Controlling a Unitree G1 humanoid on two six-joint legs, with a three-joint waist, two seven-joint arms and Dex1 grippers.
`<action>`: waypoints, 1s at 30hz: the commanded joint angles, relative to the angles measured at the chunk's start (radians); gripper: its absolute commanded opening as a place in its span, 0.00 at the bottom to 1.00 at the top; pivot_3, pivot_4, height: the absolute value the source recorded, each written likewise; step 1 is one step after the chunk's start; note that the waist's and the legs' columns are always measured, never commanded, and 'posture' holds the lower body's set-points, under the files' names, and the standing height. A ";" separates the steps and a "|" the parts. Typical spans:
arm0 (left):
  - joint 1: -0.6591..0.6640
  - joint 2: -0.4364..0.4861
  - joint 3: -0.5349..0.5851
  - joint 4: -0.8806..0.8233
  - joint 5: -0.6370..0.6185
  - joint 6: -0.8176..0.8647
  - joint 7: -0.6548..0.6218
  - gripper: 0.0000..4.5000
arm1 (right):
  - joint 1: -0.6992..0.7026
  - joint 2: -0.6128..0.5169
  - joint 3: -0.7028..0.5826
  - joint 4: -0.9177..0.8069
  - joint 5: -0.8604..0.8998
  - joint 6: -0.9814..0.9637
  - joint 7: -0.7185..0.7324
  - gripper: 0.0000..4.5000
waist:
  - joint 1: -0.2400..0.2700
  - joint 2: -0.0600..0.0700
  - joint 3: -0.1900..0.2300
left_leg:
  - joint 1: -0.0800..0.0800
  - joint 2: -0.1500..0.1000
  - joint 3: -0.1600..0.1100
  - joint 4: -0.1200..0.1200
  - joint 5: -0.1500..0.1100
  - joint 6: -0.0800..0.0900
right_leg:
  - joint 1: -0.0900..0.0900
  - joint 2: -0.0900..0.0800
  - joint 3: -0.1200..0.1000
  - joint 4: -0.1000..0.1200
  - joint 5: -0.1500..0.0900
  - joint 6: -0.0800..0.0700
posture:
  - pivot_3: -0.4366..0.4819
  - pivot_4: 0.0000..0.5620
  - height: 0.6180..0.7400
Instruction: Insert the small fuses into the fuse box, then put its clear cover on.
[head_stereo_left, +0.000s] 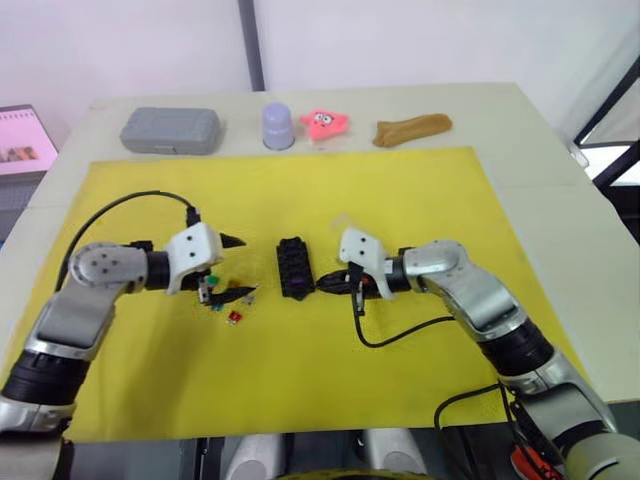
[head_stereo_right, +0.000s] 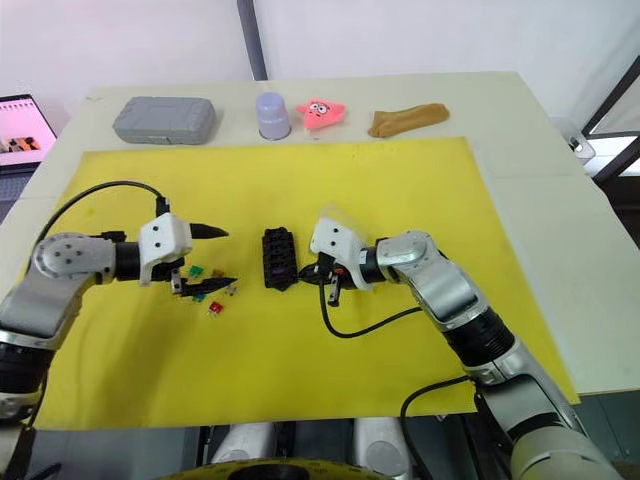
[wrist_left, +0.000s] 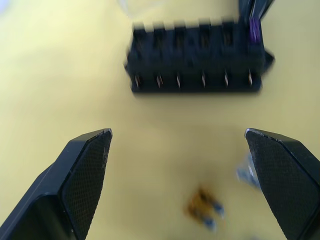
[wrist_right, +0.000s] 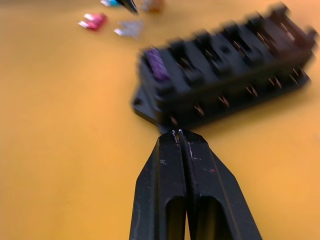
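Black fuse box (wrist_right: 225, 70), purple fuse (wrist_right: 158, 65) seated

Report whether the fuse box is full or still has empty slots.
Mostly empty: the fuse box holds one purple fuse at one end; the other visible slots are bare.

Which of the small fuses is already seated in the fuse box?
The purple fuse, sitting in an end slot of the fuse box. The red fuse and the others lie loose on the yellow mat.
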 joint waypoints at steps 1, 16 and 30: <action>0.006 0.049 0.071 0.026 -0.010 -0.013 -0.011 1.00 | -0.009 0.016 0.009 -0.044 0.010 -0.005 0.006 0.02 | 0.001 0.000 0.000 | 0.000 0.000 0.000 0.000 0.000 0.000 | 0.000 0.000 0.000 0.000 0.000 0.000 | 0.48 0.27 1.00; 0.133 0.228 0.243 0.061 -0.260 0.286 -0.242 1.00 | -0.072 -0.221 -0.226 -0.251 0.179 0.026 0.147 0.02 | 0.000 0.000 0.001 | -0.001 0.000 0.000 -0.001 0.000 0.001 | 0.000 0.000 -0.001 0.000 0.000 0.000 | 0.48 0.27 1.00; -0.129 0.211 0.115 0.351 -0.419 0.900 -0.265 1.00 | -0.222 -0.261 -0.187 -0.258 0.203 0.033 0.170 0.99 | -0.003 0.000 0.001 | 0.001 -0.002 0.002 0.000 -0.001 0.001 | 0.000 0.000 -0.002 0.000 0.000 0.000 | 0.48 0.27 1.00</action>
